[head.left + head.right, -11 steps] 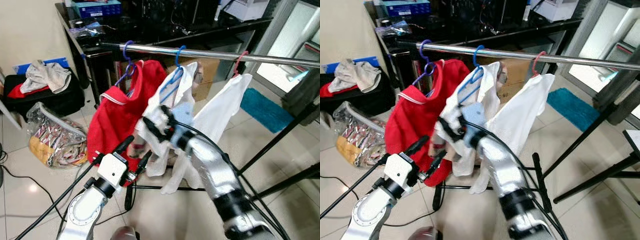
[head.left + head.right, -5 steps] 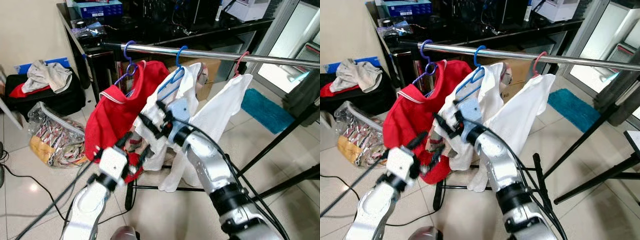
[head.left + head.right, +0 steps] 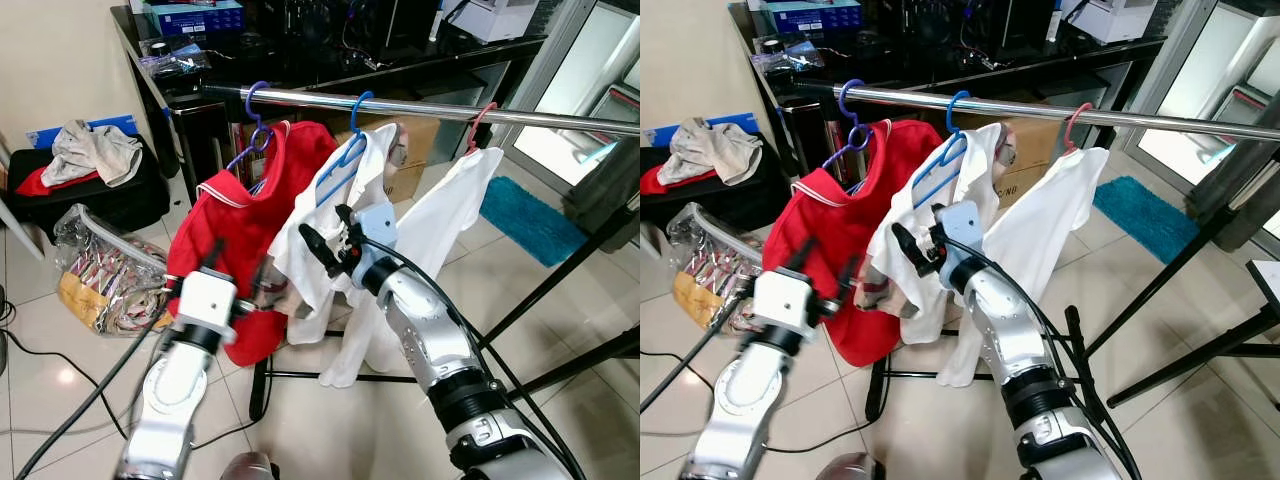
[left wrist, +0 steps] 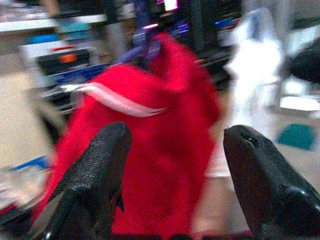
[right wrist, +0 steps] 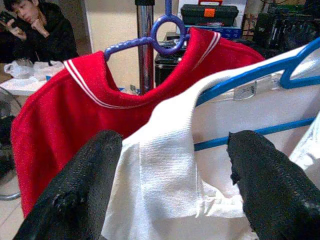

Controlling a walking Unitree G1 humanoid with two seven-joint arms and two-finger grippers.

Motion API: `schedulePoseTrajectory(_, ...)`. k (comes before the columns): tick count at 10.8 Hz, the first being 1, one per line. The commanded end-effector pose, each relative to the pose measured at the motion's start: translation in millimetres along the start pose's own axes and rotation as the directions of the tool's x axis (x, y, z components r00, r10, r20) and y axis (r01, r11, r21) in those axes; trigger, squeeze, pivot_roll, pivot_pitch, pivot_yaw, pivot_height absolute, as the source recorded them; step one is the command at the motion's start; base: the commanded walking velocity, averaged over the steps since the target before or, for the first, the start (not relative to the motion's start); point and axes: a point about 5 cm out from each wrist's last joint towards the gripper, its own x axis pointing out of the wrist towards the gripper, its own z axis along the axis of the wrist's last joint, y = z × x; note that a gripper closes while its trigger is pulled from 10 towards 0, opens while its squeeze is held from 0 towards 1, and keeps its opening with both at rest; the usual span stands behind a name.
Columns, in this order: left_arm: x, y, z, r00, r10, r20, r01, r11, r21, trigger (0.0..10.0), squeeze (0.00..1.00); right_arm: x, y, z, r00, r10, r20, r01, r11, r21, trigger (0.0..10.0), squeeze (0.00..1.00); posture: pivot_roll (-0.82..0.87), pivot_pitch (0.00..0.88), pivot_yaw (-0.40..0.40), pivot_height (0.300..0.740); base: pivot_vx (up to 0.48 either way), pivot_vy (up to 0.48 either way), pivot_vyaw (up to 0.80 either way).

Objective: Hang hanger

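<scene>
Because the blue hanger (image 3: 940, 165) already hooks over the silver rail (image 3: 1060, 112), between the purple hanger (image 3: 847, 140) at about 9 o'clock from it and the pink hanger (image 3: 1072, 125) at about 3 o'clock, the big risk now is knocking it back off. The right tool (image 3: 915, 248) sits just in front of the white shirt (image 3: 960, 230) on that blue hanger, with its fingers spread wide and nothing in them. If a finger snags the cloth when the arm pulls away, the shirt may slide off, or the hook may jump the rail. The left tool (image 3: 238, 275) is wide and empty too, close to the red shirt (image 3: 240, 220). A bump there could swing the red shirt into its neighbor and shake everything loose onto the floor (image 3: 330, 420).
</scene>
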Motion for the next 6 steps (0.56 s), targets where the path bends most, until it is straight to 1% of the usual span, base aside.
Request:
schedulePoseTrajectory(1,1.6,6.5,-1.3,0.999,0.043,-0.010,-0.043,0.999,0.027,10.0,0.00,-3.1,-7.4,-1.1,1.000,-0.028,0.005,0.028,1.000,0.002,10.0,0.00,0.30,0.000,-0.059,0.740,0.000,0.000,0.00)
schedulePoseTrajectory(2,3.4,15.0,2.9,0.996,0.089,0.018,-0.090,0.993,0.078,10.0,0.00,-4.9,-11.7,-3.1,0.999,-0.044,-0.002,0.044,0.999,-0.001,10.0,0.00,0.31,0.000,-0.060,0.740,0.000,0.000,0.00)
schedulePoseTrajectory(3,5.3,25.6,10.1,0.986,0.156,0.054,-0.161,0.981,0.108,10.0,0.00,-6.3,-14.3,-4.1,0.999,-0.052,-0.005,0.052,0.999,0.001,10.0,0.00,0.31,0.000,-0.060,0.740,0.000,0.000,0.00)
schedulePoseTrajectory(4,7.0,33.2,11.5,0.980,0.192,0.056,-0.197,0.974,0.108,10.0,0.10,-6.4,-14.7,-4.7,0.999,-0.054,-0.006,0.054,0.999,0.001,10.0,0.00,0.31,0.000,-0.061,0.740,0.000,0.000,0.00)
schedulePoseTrajectory(5,9.8,36.2,5.8,0.983,0.182,-0.009,-0.182,0.983,-0.023,10.0,0.16,-5.7,-14.3,-4.9,0.999,-0.051,-0.007,0.051,0.999,0.001,10.0,0.00,0.32,0.000,-0.065,0.740,0.000,0.000,0.00)
schedulePoseTrajectory(6,11.5,38.2,3.6,0.986,0.164,-0.034,-0.166,0.984,-0.058,10.0,0.11,-4.9,-13.8,-5.0,0.999,-0.049,-0.007,0.049,0.999,0.001,10.0,0.00,0.32,0.000,-0.066,0.740,0.000,0.000,0.00)
